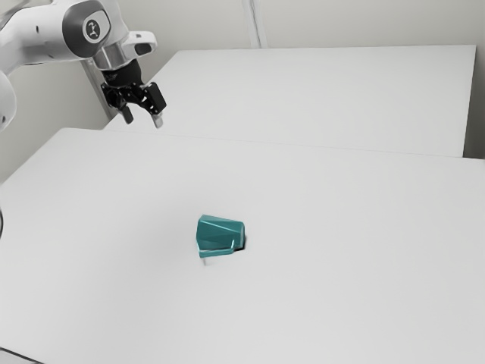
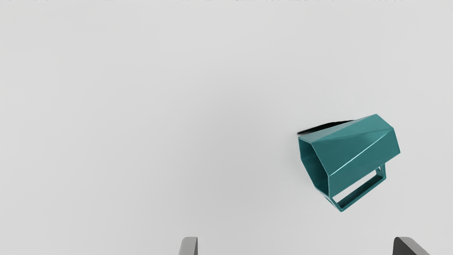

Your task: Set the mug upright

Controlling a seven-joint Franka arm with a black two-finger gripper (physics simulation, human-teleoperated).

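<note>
Faceted teal mug (image 1: 220, 236) on its side on the smooth white table (image 1: 333, 288), just below and left of centre in the exterior view. Black two-finger gripper (image 1: 142, 120) at upper left, well apart from mug, above table level; fingers spread wide, nothing between them.

- Smooth white rounded arm (image 1: 38, 34), small dark dots on its shell
- Dark grey joint band (image 1: 73, 32) with a pale round badge (image 1: 93, 29), marked black
- White hand housing (image 1: 142, 38), dark patch toward the exterior view's right
- Angular black gripper (image 1: 142, 121), grey fingertips (image 2: 189, 247)
</note>
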